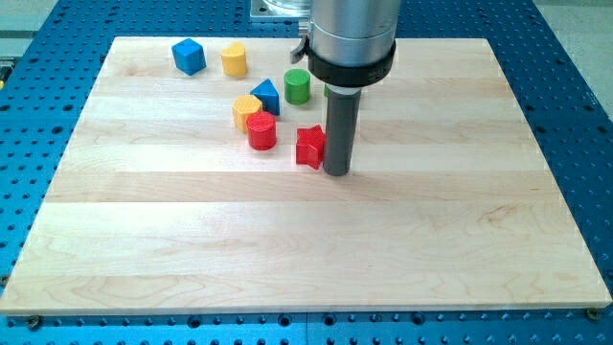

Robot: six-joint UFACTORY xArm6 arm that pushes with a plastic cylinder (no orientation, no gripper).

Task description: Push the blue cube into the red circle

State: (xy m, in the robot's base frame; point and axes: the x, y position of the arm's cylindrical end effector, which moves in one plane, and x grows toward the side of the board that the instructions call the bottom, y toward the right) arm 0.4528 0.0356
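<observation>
One tip [336, 172] — touching red star [309, 147]

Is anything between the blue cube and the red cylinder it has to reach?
Roughly, yes: the yellow block beside the blue cube and the yellow block touching the red cylinder lie close to that diagonal. My tip is by the red star.
</observation>
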